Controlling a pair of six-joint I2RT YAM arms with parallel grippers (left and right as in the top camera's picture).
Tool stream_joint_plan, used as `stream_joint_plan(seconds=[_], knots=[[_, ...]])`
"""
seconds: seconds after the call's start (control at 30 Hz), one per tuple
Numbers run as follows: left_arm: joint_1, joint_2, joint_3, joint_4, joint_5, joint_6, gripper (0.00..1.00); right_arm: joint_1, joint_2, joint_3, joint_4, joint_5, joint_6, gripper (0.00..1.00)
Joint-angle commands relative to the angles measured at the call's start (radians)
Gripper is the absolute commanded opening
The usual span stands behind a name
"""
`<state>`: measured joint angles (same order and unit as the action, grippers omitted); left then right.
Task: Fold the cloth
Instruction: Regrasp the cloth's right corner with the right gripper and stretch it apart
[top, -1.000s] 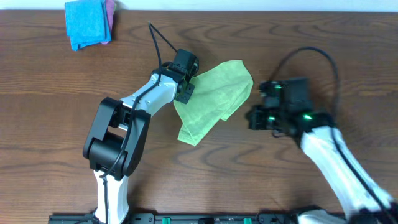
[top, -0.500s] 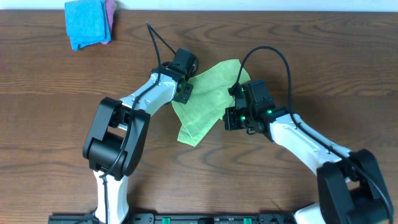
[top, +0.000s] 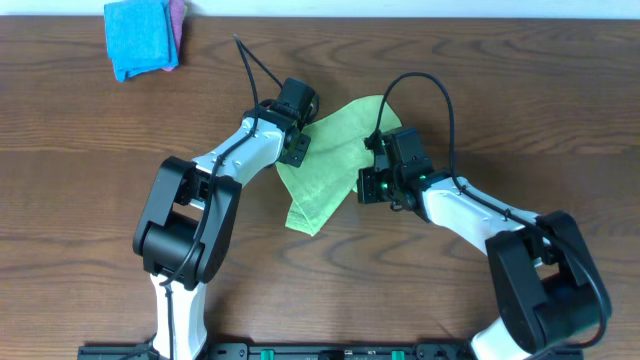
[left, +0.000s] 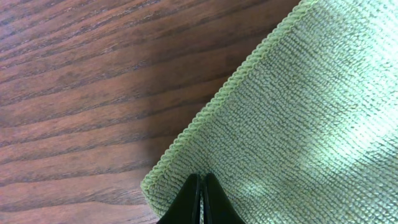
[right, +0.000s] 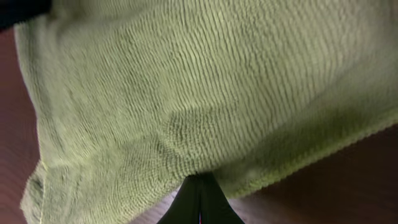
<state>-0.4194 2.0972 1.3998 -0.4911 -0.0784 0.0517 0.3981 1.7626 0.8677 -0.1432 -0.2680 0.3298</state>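
The cloth (top: 338, 160) is lime green and lies loosely folded on the wooden table (top: 80, 150), between the two arms. My left gripper (top: 302, 138) stands at its upper left edge. In the left wrist view that gripper (left: 201, 177) is shut, its tips resting on the flat cloth (left: 298, 112) close to a corner. My right gripper (top: 363, 186) is at the cloth's right side. The right wrist view shows it (right: 200, 177) shut, tips pushed into the cloth (right: 186, 93) just inside its hem, where the fabric puckers.
A bright blue cloth (top: 140, 38) lies folded at the far left corner of the table, with a pink cloth (top: 178, 20) showing from under it. The right arm's black cable (top: 415, 85) loops over the table behind the green cloth.
The right arm has swung left from beside the cloth until its shut tips reach the cloth's right side. The left arm and the cloth's outline have stayed the same.
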Motion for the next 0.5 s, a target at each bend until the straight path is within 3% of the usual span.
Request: stream_joint_plan(seconds=[0.0,0.47], knots=[[0.006,0.051,-0.045,-0.044,0.032,-0.008,0.06,0.009,0.007,0.002,0.007,0.019,0.007,0.01],[0.006,0.051,-0.045,-0.043,0.053,-0.015,0.06,0.009,0.074,0.008,-0.008,0.041,0.025,0.02]])
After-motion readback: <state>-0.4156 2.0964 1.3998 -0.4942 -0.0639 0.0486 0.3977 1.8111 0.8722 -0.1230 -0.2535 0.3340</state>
